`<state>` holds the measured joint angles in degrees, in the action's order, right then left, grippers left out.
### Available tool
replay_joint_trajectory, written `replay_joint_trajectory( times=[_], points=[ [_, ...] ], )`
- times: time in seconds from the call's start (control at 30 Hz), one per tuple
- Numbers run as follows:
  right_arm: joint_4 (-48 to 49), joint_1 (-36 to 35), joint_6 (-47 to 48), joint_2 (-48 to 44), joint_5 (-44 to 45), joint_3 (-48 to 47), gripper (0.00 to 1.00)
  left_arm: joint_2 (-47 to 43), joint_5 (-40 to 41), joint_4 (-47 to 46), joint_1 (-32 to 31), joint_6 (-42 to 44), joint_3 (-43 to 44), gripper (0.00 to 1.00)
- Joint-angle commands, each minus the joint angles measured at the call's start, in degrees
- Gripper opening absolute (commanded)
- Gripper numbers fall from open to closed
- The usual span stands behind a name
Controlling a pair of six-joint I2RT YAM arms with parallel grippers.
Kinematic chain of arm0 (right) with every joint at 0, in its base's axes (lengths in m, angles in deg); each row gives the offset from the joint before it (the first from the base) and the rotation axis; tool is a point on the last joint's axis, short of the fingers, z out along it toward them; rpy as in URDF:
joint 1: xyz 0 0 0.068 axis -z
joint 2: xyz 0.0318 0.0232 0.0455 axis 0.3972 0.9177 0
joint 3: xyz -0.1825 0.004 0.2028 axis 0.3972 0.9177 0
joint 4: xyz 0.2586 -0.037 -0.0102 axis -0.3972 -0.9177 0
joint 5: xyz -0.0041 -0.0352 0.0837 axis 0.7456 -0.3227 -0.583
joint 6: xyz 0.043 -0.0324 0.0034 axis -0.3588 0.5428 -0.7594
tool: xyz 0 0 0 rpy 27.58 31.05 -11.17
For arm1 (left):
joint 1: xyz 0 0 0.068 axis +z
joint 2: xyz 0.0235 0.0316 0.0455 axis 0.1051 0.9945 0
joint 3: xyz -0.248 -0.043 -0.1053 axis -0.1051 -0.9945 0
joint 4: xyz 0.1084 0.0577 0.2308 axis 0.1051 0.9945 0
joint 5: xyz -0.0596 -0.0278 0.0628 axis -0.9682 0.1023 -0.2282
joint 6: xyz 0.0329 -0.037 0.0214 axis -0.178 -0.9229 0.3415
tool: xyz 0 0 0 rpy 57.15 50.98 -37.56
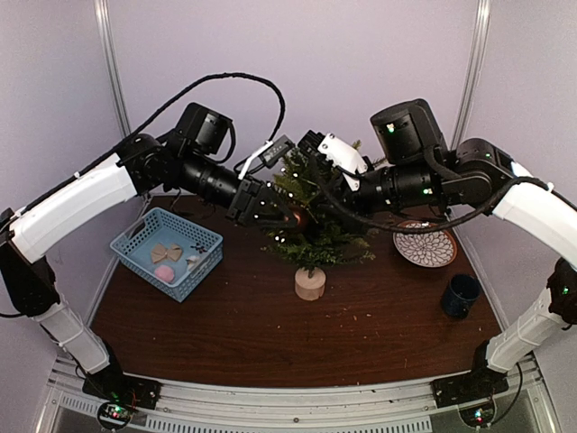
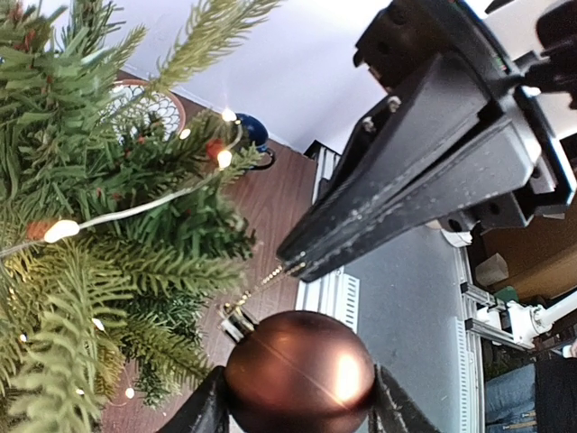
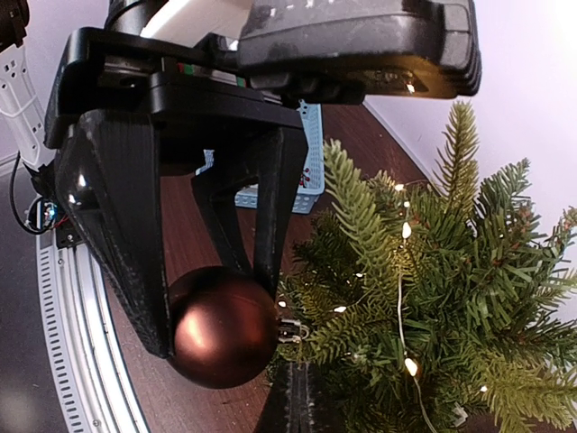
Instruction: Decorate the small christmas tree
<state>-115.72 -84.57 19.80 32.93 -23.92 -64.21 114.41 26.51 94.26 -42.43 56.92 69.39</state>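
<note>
The small christmas tree [image 1: 315, 230], strung with tiny lit lights, stands on its pale wooden base [image 1: 310, 283] at mid-table. My left gripper [image 1: 281, 216] is shut on a brown ball ornament [image 2: 299, 372] in front of the branches; one finger [image 2: 206, 410] shows at each side of the ball. My right gripper [image 1: 313, 198] reaches in from the right. Its fingertips [image 2: 296, 262] are shut on the ornament's gold string, which runs from the cap [image 2: 236, 322]. From the right wrist, the ball [image 3: 224, 329] hangs in the left jaws beside the tree [image 3: 433, 307], close to my shut right gripper [image 3: 296, 383].
A blue basket [image 1: 126, 248] holding a few small decorations sits at the left of the table. A patterned plate [image 1: 425, 245] and a dark blue mug [image 1: 460, 295] stand at the right. Both arms meet in front of the tree.
</note>
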Motion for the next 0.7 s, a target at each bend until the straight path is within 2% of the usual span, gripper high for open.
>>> replay_joint_trajectory(
  times=[0.0, 0.43, 0.67],
  points=[
    [0.44, -0.02, -0.68, -0.37, 2.63, -0.59, 0.02, 0.6, 2.63, -0.34, 0.3, 1.34, 1.96, 0.26],
    [1.27, 0.13, -0.89, 0.2, 2.83, -0.96, 0.04, 0.38, 4.51, -0.55, 0.48, 1.77, 1.99, 0.26],
    [2.06, 0.17, -0.61, -0.13, 1.22, -1.09, 0.04, -0.98, 1.57, -1.78, 0.48, 2.16, 0.6, 0.25]
  ],
)
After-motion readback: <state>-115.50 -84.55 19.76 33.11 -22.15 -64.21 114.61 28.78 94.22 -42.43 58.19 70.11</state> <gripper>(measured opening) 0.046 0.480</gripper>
